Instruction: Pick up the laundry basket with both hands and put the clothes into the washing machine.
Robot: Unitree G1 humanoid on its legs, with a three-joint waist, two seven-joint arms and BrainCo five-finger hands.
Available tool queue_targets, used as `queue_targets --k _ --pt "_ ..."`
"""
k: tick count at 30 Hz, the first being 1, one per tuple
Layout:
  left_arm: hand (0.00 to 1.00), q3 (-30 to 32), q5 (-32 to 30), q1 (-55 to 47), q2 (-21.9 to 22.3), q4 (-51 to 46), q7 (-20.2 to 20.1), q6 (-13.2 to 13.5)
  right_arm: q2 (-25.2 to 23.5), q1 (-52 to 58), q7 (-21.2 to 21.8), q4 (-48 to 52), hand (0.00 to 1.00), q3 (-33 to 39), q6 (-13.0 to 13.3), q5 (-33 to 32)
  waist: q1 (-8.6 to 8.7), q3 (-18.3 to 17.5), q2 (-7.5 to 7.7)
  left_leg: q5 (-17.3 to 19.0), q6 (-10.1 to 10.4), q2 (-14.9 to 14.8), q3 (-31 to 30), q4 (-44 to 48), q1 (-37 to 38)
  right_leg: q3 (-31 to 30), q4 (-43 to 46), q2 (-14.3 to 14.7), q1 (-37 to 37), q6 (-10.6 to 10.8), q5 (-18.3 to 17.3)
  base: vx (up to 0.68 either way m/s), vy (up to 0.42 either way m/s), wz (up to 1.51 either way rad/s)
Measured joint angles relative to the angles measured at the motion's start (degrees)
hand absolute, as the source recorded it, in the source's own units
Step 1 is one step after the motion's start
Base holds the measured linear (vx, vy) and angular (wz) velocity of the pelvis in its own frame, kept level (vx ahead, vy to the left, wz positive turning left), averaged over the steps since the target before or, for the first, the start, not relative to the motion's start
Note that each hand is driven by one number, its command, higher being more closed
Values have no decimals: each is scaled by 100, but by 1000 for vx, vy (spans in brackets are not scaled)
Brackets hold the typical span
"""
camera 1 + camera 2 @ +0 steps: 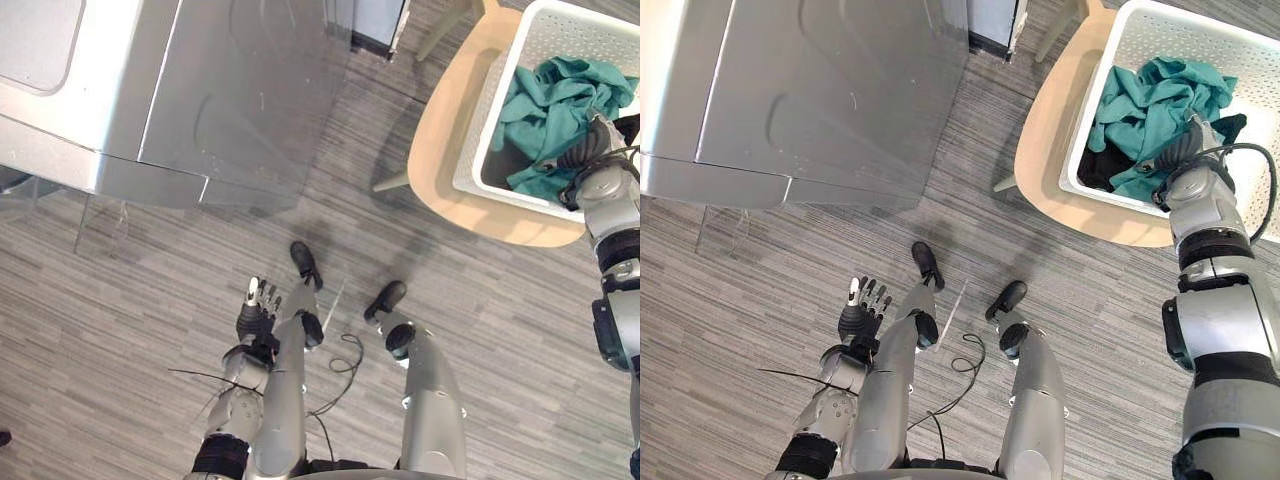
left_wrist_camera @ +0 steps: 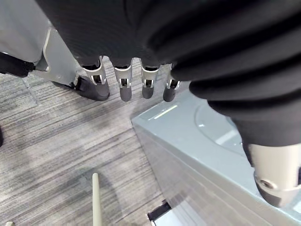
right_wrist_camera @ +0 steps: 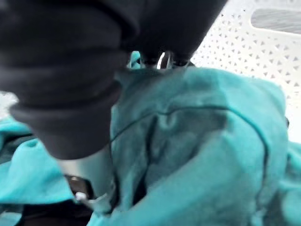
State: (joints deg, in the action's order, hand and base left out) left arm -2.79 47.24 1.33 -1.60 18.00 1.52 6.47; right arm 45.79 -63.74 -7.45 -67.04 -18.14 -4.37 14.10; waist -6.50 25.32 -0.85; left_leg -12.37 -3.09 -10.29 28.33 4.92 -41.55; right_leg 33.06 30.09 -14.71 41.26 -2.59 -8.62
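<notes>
1. Reaches with right hand (image 1: 1181, 149) into teal clothes (image 1: 1150, 105) in laundry basket (image 1: 492, 125) on wooden chair (image 1: 1050, 132), probably for a grasp; grip hidden, cannot tell.
2. Hangs left hand (image 1: 862, 306) low, straight-fingered, empty, apparently not yet needed.

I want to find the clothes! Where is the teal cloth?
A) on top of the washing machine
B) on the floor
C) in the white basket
C: the teal cloth lies heaped inside the white basket, which sits on the pale wooden seat.
</notes>
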Motion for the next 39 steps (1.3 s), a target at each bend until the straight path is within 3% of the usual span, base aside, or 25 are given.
queue_targets --k 4,6,11,15,19,22,30,33,38,39 --pt "0 4 29 3 3 -4 3 0 23 -81 -110 -76 100 -165 2 -113 1 0 1 1 1 42 -1 4 -65 -29 91 -61 98 11 -46 -4 -7 4" --pt "0 66 62 4 19 14 20 -1 -30 -245 -155 -123 100 -379 -14 -312 86 -1 1 0 1 40 1 10 -70 -36 99 -60 110 8 -48 -3 -17 -1" --pt "0 81 65 216 73 102 163 -3 -305 -191 -374 -88 100 132 -49 -575 102 -3 -2 -10 -26 -26 3 228 -58 -116 187 -52 86 -8 -55 3 -51 -6" --pt "0 -121 66 235 132 40 205 -3 -447 81 -486 -162 100 119 -46 -679 75 -12 -17 25 12 -99 -108 458 79 -95 244 -43 -147 -66 -97 -12 -79 2" --pt "0 -402 63 73 119 -191 -133 -11 -447 408 -386 -355 100 -477 -87 -616 66 -35 -51 228 19 -193 -206 741 335 -13 294 -29 -577 -44 -239 -44 -53 10" --pt "0 -391 57 20 95 -189 -261 -55 -446 651 -346 -89 100 -430 -83 -431 69 -35 -49 278 -28 -279 -197 833 488 -14 183 66 -805 -12 -202 -33 -29 -8" --pt "0 -651 -70 -55 -160 -184 -279 -125 -726 1961 -243 2241 100 1143 -74 -193 97 -153 -32 391 9 -465 -105 903 1204 -69 -215 325 -1603 27 -60 -6 -31 -12" --pt "0 -820 -71 -229 -218 -288 -285 -134 -942 2397 -253 2739 100 1567 -83 -34 96 -423 4 389 11 -439 -57 745 1419 -90 -339 365 -1777 61 -42 27 -33 -5" --pt "0 -884 -69 -332 -311 -419 -289 -163 -966 2777 -258 3368 100 2119 -108 3 95 -483 54 365 40 -351 -5 522 1617 -120 -442 364 -1894 126 -3 27 -9 -2" --pt "0 -876 -74 -453 -330 -462 -284 -178 -1316 3320 -379 4245 100 2578 -157 11 101 -569 171 362 43 -306 53 400 1641 -153 -605 390 -1904 207 65 112 -24 -4"
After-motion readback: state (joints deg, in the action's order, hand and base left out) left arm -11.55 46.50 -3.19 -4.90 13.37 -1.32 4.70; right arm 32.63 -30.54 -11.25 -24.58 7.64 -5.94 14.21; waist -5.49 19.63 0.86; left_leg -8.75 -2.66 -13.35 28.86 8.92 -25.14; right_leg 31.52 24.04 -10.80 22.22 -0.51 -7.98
